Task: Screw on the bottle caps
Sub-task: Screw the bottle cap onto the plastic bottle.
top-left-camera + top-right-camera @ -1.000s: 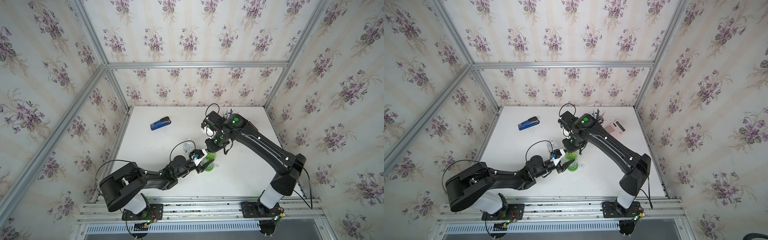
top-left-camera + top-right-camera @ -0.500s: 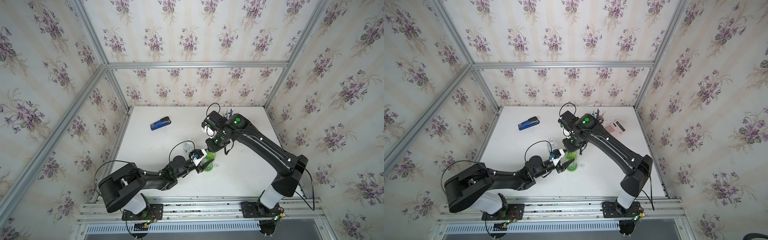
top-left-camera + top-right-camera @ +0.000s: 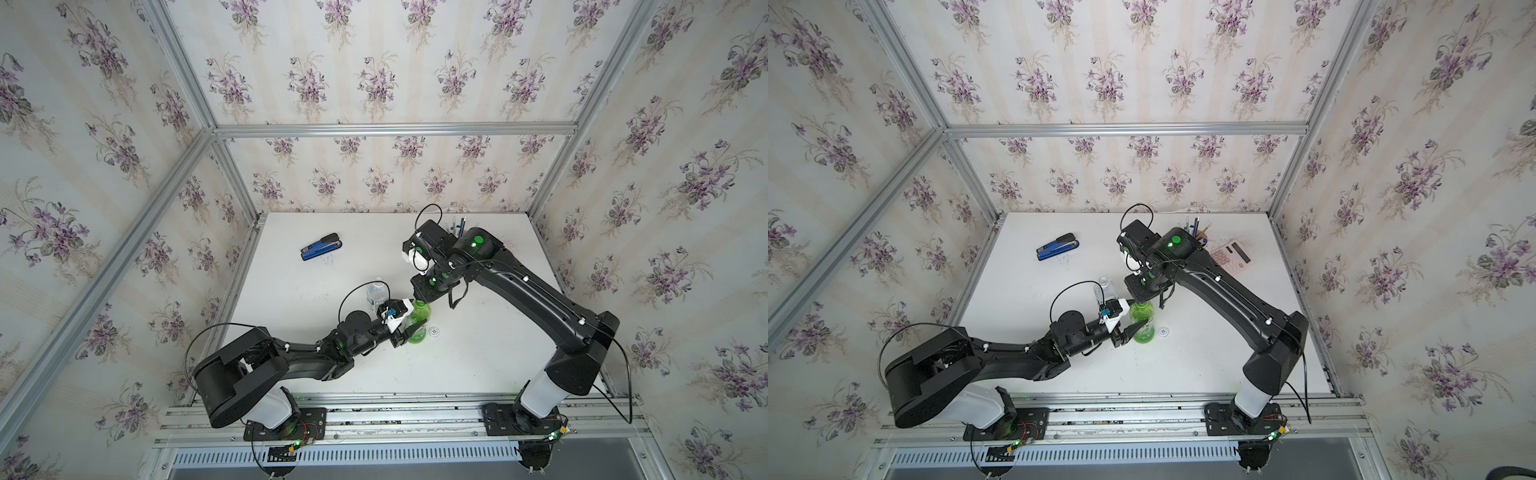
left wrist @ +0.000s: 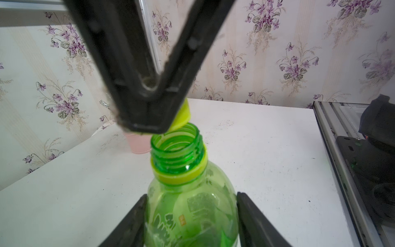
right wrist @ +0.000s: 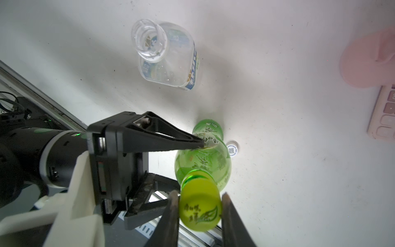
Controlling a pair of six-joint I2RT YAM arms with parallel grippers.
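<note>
Black right arm [image 3: 540,299] arches over bottle [image 3: 420,318].

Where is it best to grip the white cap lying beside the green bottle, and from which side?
Probably by the round rim of the white cap, from straight above: it lies flat and low on the table, printed face up. Pinch it along a line that runs past the green bottle, not toward it.

I count two bottles, a green bottle [image 3: 420,318] and a clear bottle [image 3: 375,291]. There are two caps, a yellow-green cap [image 5: 199,210] and a white cap [image 3: 434,331]. I also see one blue stapler [image 3: 321,247], one pink calculator [image 3: 1231,255] and one pink pen cup [image 4: 139,145]. Two robot arms are in view, the left arm [image 3: 299,363] and the right arm [image 3: 540,303].
</note>
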